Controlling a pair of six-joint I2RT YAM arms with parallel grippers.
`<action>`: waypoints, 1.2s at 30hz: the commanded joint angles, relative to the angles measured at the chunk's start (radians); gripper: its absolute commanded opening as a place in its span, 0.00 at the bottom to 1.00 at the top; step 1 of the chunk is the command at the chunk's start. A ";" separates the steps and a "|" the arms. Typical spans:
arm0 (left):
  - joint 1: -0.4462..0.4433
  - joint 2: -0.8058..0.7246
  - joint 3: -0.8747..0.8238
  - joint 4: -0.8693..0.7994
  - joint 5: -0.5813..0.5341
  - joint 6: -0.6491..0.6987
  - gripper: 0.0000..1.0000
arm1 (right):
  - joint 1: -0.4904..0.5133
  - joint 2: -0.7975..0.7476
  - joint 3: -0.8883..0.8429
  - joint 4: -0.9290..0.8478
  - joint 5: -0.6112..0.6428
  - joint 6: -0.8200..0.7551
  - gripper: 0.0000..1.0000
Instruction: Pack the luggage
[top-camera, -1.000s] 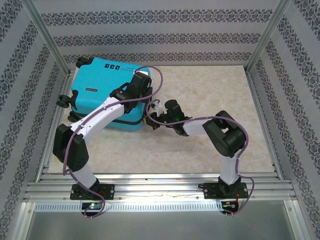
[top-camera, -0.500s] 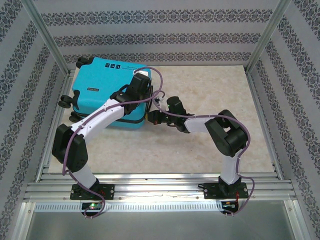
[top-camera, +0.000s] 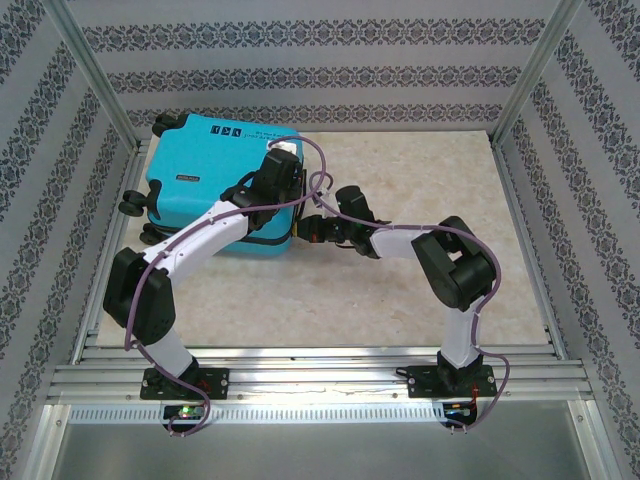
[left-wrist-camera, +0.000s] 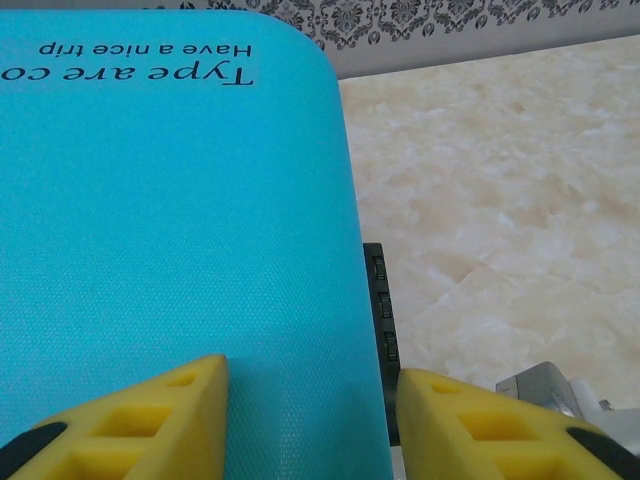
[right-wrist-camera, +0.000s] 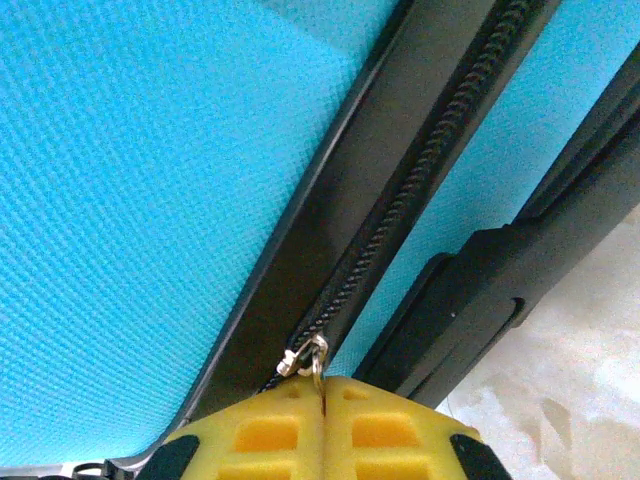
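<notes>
The turquoise luggage (top-camera: 195, 185) lies flat and closed at the table's back left, wheels toward the left wall. My left gripper (top-camera: 283, 158) hovers over the lid's right edge, jaws open: one yellow finger (left-wrist-camera: 150, 420) is over the lid (left-wrist-camera: 180, 200), the other past the edge by the black dial lock (left-wrist-camera: 379, 310). My right gripper (top-camera: 308, 228) is at the luggage's right side, shut on the small metal zipper pull (right-wrist-camera: 318, 362) of the black zipper band (right-wrist-camera: 430, 170). A black handle part (right-wrist-camera: 480, 290) runs beside the band.
The beige marbled table top (top-camera: 420, 200) stretches to the right of the luggage. Patterned walls (top-camera: 330, 75) and aluminium posts (top-camera: 95, 75) close in the back and sides. The purple cables (top-camera: 320, 185) of both arms loop above the luggage's right edge.
My right gripper has slid toward the back along the luggage's right side with the zipper pull in it. The left gripper has stayed nearly in place over the lid.
</notes>
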 joint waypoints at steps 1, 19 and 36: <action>-0.033 0.102 -0.116 -0.332 0.244 -0.037 0.45 | -0.097 0.024 0.163 0.196 0.034 0.016 0.00; -0.030 0.106 -0.177 -0.291 0.316 -0.032 0.43 | -0.155 0.162 0.404 0.233 -0.644 -0.189 0.00; -0.033 -0.134 -0.418 -0.383 0.296 -0.118 0.42 | 0.040 -0.040 0.025 0.128 0.240 -0.398 0.00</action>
